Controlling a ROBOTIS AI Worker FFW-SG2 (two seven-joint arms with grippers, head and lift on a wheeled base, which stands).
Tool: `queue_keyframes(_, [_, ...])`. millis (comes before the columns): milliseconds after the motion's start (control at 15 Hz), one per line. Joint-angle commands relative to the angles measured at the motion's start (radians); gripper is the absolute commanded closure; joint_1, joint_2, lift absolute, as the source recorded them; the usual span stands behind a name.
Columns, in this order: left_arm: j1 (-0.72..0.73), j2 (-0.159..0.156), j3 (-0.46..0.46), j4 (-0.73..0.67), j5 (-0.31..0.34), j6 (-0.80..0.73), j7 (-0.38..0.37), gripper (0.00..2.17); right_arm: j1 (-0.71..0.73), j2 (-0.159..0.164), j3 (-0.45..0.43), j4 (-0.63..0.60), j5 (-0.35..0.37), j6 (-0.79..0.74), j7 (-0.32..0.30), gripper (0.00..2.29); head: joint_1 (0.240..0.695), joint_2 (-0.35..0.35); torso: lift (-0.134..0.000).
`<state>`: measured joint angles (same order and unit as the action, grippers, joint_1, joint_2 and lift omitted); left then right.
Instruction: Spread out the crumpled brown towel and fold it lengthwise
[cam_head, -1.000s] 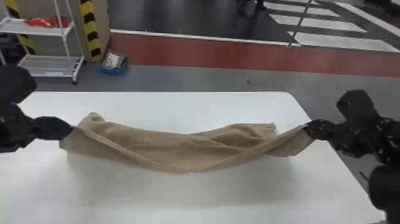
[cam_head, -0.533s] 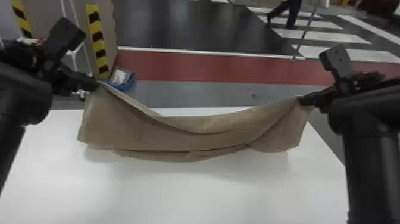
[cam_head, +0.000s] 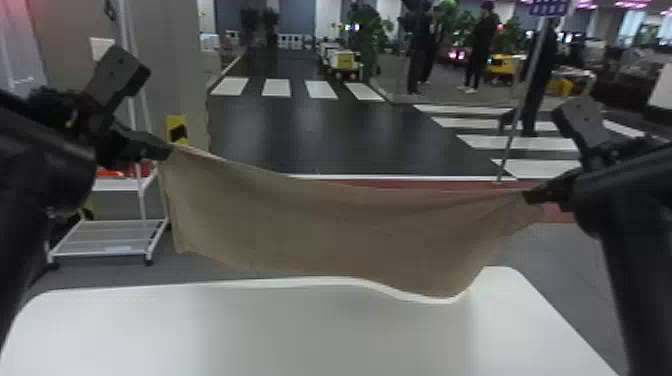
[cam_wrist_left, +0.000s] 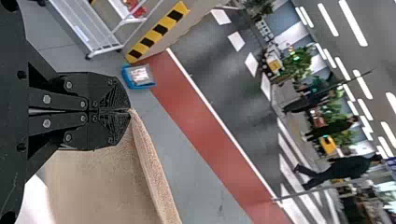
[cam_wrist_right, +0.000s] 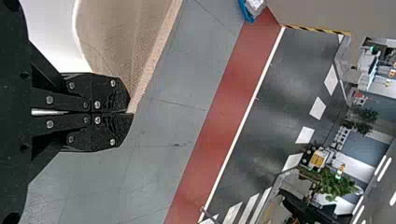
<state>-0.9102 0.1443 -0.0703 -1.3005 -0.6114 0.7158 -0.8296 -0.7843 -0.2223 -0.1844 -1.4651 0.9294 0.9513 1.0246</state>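
In the head view the brown towel (cam_head: 320, 225) hangs stretched between both grippers, its upper edge sagging a little and its lower edge in front of the table's far edge. My left gripper (cam_head: 169, 149) holds its upper left corner, and my right gripper (cam_head: 531, 195) its upper right corner, somewhat lower. The left wrist view has the left gripper (cam_wrist_left: 129, 110) shut on a corner of the towel (cam_wrist_left: 102, 186). Likewise, in the right wrist view, the right gripper (cam_wrist_right: 130, 112) is closed on the other corner of the towel (cam_wrist_right: 121, 37).
The white table (cam_head: 300, 330) lies below and nearer than the towel. A white wire rack (cam_head: 110, 237) stands on the floor beyond it at the left, and a thin pole (cam_head: 520, 100) at the back right.
Both grippers have risen with the towel, which has come up off the table and hangs more open. The head view now looks farther forward into the room.
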Motion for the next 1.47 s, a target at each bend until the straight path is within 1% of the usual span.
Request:
queue_keyframes(0, [0.165, 0.07, 0.056, -0.227, 0.058, 0.05, -0.031, 1.59, 0.155, -0.095, -0.003, -0.185, -0.101, 0.113, 0.034, 2.26, 0.335, -0.143, -0.125])
queue_keyframes(67, [0.263, 0.097, 0.101, -0.341, 0.093, 0.09, -0.063, 1.59, 0.278, -0.127, -0.017, -0.305, -0.144, 0.131, 0.052, 2.26, 0.334, -0.147, -0.125])
queue_keyframes(133, [0.376, 0.116, 0.147, -0.442, 0.12, 0.093, -0.091, 1.59, 0.395, -0.14, -0.035, -0.414, -0.184, 0.143, 0.069, 2.26, 0.37, -0.148, -0.125])
queue_keyframes(200, [0.485, 0.139, 0.182, -0.52, 0.134, 0.087, -0.105, 1.59, 0.49, -0.144, -0.052, -0.489, -0.199, 0.153, 0.091, 2.26, 0.396, -0.144, -0.125])
queue_keyframes(267, [0.614, 0.153, 0.227, -0.6, 0.148, 0.054, -0.108, 1.59, 0.593, -0.141, -0.078, -0.572, -0.213, 0.146, 0.107, 2.26, 0.434, -0.137, -0.125])
queue_keyframes(400, [0.812, 0.156, 0.328, -0.68, 0.176, -0.042, -0.132, 1.59, 0.747, -0.123, -0.107, -0.682, -0.233, 0.131, 0.134, 2.26, 0.518, -0.119, -0.125])
queue_keyframes(467, [0.903, 0.162, 0.366, -0.695, 0.191, -0.112, -0.14, 1.59, 0.813, -0.112, -0.113, -0.721, -0.234, 0.103, 0.149, 2.26, 0.604, -0.099, -0.125])
queue_keyframes(533, [0.975, 0.164, 0.402, -0.711, 0.196, -0.189, -0.151, 1.59, 0.873, -0.098, -0.124, -0.75, -0.234, 0.079, 0.164, 2.26, 0.648, -0.085, -0.125])
queue_keyframes(600, [1.028, 0.166, 0.432, -0.72, 0.208, -0.216, -0.16, 1.59, 0.918, -0.084, -0.132, -0.773, -0.234, 0.045, 0.184, 2.26, 0.689, -0.07, -0.125])
queue_keyframes(667, [1.088, 0.173, 0.455, -0.726, 0.219, -0.262, -0.174, 1.59, 0.968, -0.074, -0.141, -0.794, -0.234, 0.018, 0.207, 2.26, 0.695, -0.059, -0.125])
queue_keyframes(733, [1.145, 0.192, 0.468, -0.732, 0.217, -0.305, -0.2, 1.59, 1.016, -0.071, -0.15, -0.807, -0.234, -0.025, 0.235, 2.26, 0.695, -0.047, -0.125])
queue_keyframes(800, [1.177, 0.21, 0.48, -0.735, 0.209, -0.321, -0.238, 1.59, 1.05, -0.061, -0.165, -0.808, -0.234, -0.084, 0.262, 2.26, 0.695, -0.023, -0.125])
queue_keyframes(867, [1.192, 0.227, 0.492, -0.74, 0.196, -0.342, -0.29, 1.59, 1.07, -0.055, -0.184, -0.807, -0.234, -0.136, 0.296, 2.26, 0.695, -0.014, -0.125])
queue_keyframes(1000, [1.194, 0.259, 0.509, -0.749, 0.157, -0.342, -0.352, 1.59, 1.07, -0.057, -0.205, -0.799, -0.238, -0.154, 0.305, 2.26, 0.695, 0.001, -0.125])
queue_keyframes(1067, [1.176, 0.274, 0.498, -0.749, 0.13, -0.333, -0.379, 1.59, 1.042, -0.058, -0.207, -0.781, -0.239, -0.154, 0.31, 2.26, 0.695, 0.009, -0.125])
queue_keyframes(1133, [1.131, 0.276, 0.464, -0.747, 0.084, -0.318, -0.411, 1.59, 1.002, -0.058, -0.202, -0.756, -0.231, -0.145, 0.324, 2.26, 0.695, 0.012, -0.125])
queue_keyframes(1200, [1.097, 0.278, 0.434, -0.738, 0.045, -0.308, -0.427, 1.59, 0.979, -0.06, -0.191, -0.739, -0.222, -0.145, 0.336, 2.26, 0.695, 0.013, -0.125])
queue_keyframes(1333, [1.015, 0.281, 0.345, -0.695, -0.021, -0.296, -0.448, 1.59, 0.927, -0.063, -0.155, -0.705, -0.193, -0.142, 0.342, 2.26, 0.695, 0.006, -0.125])
queue_keyframes(1400, [0.972, 0.281, 0.306, -0.665, -0.041, -0.259, -0.448, 1.59, 0.902, -0.066, -0.144, -0.682, -0.176, -0.139, 0.342, 2.26, 0.695, -0.004, -0.125])
